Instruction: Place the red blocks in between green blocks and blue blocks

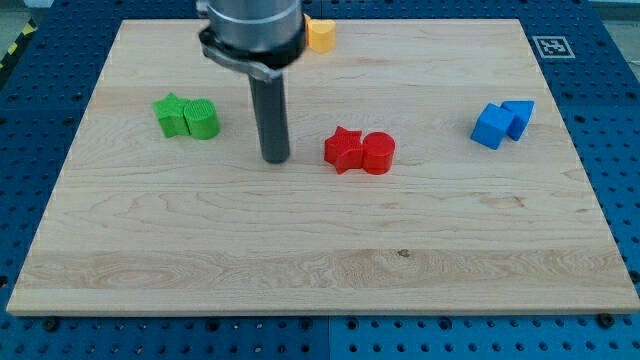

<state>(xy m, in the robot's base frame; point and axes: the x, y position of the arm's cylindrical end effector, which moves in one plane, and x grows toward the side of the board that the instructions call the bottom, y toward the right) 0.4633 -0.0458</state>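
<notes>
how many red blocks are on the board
2: red star block and red cylinder block, touching at the board's middle, right of my tip. None seems hidden.

Bright, even overhead light fills a sharp picture, the blocks casting only faint short shadows on the table (320, 250), without glare or blur.

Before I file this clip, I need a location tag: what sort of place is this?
Probably a robotics lab bench. A wooden board lies on a blue perforated table, a printed marker tag sits at the board's corner, and my tip stands between the green blocks and red blocks.
</notes>
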